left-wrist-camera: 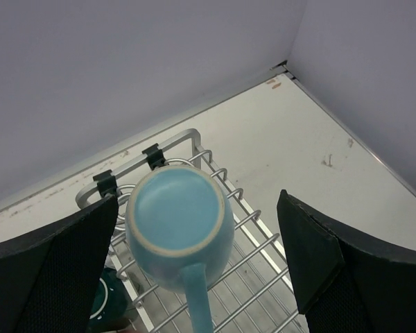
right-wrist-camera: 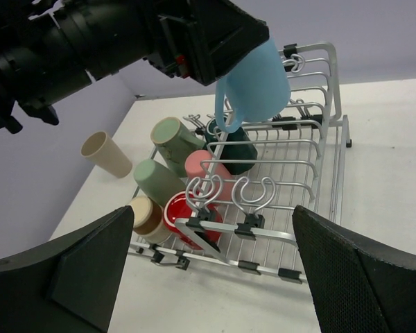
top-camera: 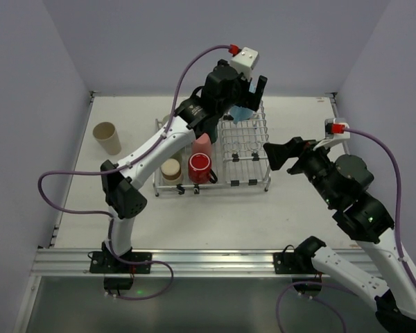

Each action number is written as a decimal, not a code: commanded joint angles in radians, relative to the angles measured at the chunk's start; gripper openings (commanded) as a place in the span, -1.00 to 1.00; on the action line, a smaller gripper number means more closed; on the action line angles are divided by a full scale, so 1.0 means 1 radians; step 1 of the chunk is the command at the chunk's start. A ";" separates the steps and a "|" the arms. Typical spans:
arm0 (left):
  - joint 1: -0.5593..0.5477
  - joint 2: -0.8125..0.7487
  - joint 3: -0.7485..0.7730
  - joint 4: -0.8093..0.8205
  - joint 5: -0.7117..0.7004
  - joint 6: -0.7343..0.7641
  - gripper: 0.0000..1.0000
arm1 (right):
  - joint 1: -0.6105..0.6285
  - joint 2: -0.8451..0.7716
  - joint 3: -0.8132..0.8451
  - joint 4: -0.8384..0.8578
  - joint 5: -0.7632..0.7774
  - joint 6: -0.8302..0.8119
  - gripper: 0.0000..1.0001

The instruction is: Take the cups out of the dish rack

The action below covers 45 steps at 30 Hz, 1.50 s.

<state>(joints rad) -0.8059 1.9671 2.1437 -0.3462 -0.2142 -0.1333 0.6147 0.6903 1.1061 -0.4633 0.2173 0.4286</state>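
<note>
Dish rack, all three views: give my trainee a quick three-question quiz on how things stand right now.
1. True or false: the left claw is shut on the light blue mug.
2. Which cup is outside the dish rack? A red cup, B beige cup, C pink cup.
3. Fill in: the light blue mug's base faces ___.
Key: 1 false, it is open, astride the mug; 2 B; 3 up.

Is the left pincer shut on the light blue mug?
No, the left pincer straddles the light blue mug with jaws wide, a clear gap showing beside the mug.
</note>
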 commanded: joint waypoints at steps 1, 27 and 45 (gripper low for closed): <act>-0.001 0.038 0.102 -0.042 -0.033 0.040 1.00 | -0.004 -0.018 -0.011 0.011 -0.030 -0.013 0.98; 0.013 0.145 0.101 -0.048 -0.054 0.027 0.49 | -0.003 -0.037 -0.054 0.034 -0.059 -0.016 0.98; 0.013 -0.092 0.001 0.193 0.054 -0.090 -0.56 | -0.004 -0.025 -0.140 0.231 -0.139 0.191 0.98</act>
<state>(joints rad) -0.7986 2.0224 2.1166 -0.3443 -0.2222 -0.1562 0.6144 0.6674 0.9894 -0.3523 0.1337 0.5411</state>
